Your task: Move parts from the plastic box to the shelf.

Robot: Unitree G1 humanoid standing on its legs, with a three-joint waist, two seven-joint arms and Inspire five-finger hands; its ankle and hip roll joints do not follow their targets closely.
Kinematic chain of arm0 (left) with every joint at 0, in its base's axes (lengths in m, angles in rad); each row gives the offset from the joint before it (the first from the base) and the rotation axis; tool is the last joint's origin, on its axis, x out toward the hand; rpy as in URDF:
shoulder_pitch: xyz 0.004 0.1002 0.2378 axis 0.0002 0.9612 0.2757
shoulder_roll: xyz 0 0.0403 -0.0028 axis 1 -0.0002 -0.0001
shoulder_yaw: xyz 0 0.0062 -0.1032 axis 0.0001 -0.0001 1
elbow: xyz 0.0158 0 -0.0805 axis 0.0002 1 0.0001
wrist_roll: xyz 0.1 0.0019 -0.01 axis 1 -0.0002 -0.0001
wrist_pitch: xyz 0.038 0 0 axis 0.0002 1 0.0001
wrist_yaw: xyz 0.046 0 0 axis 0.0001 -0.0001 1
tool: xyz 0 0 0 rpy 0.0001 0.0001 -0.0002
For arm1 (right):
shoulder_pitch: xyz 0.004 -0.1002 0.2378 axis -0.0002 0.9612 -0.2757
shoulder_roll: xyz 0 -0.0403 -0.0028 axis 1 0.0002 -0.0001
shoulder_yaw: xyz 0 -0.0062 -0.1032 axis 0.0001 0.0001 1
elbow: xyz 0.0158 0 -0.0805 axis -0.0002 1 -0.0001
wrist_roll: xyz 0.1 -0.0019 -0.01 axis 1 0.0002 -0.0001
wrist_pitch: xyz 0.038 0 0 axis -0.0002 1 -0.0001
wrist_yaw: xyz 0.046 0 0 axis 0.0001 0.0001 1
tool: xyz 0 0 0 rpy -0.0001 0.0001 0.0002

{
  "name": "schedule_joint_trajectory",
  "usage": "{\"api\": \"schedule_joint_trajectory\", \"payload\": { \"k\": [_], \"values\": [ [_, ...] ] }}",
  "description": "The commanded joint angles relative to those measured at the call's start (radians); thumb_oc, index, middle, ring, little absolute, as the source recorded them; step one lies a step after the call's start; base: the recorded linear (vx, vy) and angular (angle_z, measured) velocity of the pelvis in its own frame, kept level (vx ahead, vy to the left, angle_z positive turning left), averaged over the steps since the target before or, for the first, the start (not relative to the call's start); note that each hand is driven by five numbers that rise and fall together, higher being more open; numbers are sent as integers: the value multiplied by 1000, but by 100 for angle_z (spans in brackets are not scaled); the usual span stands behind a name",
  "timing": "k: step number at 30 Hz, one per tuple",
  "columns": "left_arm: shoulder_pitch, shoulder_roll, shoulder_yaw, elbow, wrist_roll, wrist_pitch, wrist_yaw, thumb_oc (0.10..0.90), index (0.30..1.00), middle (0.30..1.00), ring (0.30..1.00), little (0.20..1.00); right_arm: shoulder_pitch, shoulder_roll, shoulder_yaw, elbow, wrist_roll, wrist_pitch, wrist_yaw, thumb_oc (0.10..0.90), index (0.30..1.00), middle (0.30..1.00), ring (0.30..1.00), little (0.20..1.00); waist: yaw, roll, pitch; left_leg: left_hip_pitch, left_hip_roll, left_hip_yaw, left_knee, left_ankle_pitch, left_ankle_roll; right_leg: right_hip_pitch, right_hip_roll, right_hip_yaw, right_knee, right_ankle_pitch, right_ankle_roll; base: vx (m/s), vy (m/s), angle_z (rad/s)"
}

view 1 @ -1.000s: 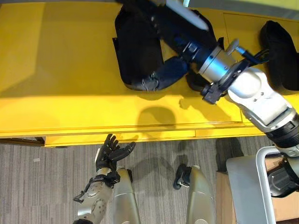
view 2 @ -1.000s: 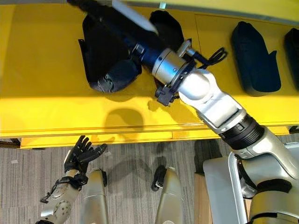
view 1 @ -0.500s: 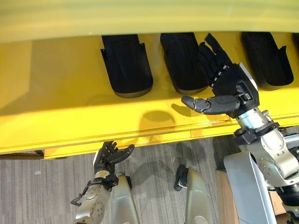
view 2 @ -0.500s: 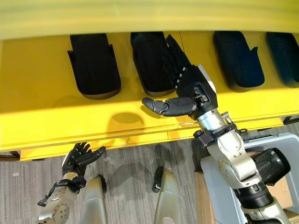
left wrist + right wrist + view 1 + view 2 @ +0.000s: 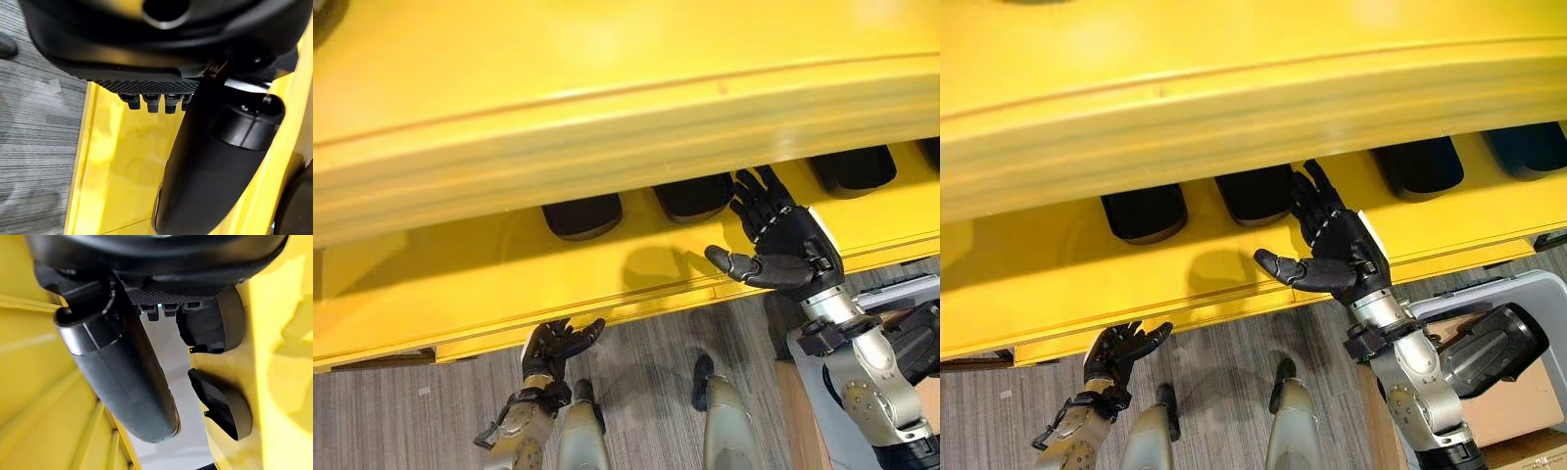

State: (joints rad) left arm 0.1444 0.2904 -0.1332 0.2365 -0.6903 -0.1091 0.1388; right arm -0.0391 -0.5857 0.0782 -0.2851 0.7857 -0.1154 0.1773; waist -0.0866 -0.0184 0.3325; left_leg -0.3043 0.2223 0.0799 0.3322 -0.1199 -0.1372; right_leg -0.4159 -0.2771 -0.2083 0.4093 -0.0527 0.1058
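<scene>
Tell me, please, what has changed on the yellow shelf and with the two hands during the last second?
One second ago the right hand reached deep into the yellow shelf among the black parts. It has since drawn back to the shelf's front edge, open and empty. The camera has also shifted, so the upper shelf board now hides most of the parts. The left hand stayed low before the shelf, open.

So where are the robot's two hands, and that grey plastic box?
right hand (image 5: 1344, 257): right eye view, on the back of the open hand, before the yellow shelf.
left hand (image 5: 1114, 351): right eye view, on its palm, low over the floor.
plastic box (image 5: 1549, 294): right eye view, on its grey rim.
</scene>
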Motion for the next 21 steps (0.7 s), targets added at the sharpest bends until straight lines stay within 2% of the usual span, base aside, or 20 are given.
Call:
{"api": "schedule_joint_trajectory", "payload": {
  "k": [1, 7, 10, 14, 18, 21],
  "values": [
    [-27, 40, 29, -86, 55, -109, -52, 900, 1000, 1000, 1000, 1000, -78, -13, -7, -102, -6, -85, 28, 900, 1000, 1000, 1000, 1000, -13, -16, -97, -20, 32, -34, -88, 127, -3, 130, -38, 64, -108, 32, 94, 34, 15, -13],
    [-26, 26, 23, -80, 62, -108, -51, 900, 1000, 1000, 1000, 1000, -147, 27, 42, -66, -19, -86, 2, 900, 1000, 1000, 1000, 1000, -2, -16, -108, 36, 28, -21, -127, 130, 0, 177, -48, 61, -148, 47, 99, 50, 16, -5],
    [-24, 12, 10, -80, 61, -101, -38, 900, 1000, 1000, 1000, 1000, -255, 108, 143, -9, -20, -76, -28, 900, 1000, 1000, 1000, 1000, 20, -13, -121, 80, 22, -10, -169, 139, -3, 227, -58, 46, -194, 63, 104, 71, 23, 3],
    [-17, 17, 10, -98, 65, -97, -38, 900, 1000, 1000, 1000, 1000, -325, 136, 192, 35, -48, -67, -48, 900, 1000, 1000, 1000, 1000, 34, -13, -132, 88, 17, -11, -169, 135, 2, 240, -67, 37, -201, 66, 107, 38, 18, 9],
    [-24, 30, 0, -102, 62, -95, -34, 900, 1000, 1000, 1000, 1000, -417, 155, 237, 93, -67, -57, -84, 900, 1000, 1000, 1000, 1000, 51, -20, -117, 69, 10, -24, -85, 98, 6, 241, -75, 38, -150, 37, 102, 4, 5, 3],
    [-44, 48, -18, -111, 54, -94, -26, 900, 1000, 1000, 1000, 1000, -513, 176, 272, 159, -56, -46, -115, 900, 1000, 1000, 1000, 1000, 69, -24, -74, 38, 13, -41, 58, 37, 8, 232, -75, 48, -32, -23, 85, -49, 8, 9]
  ]
}}
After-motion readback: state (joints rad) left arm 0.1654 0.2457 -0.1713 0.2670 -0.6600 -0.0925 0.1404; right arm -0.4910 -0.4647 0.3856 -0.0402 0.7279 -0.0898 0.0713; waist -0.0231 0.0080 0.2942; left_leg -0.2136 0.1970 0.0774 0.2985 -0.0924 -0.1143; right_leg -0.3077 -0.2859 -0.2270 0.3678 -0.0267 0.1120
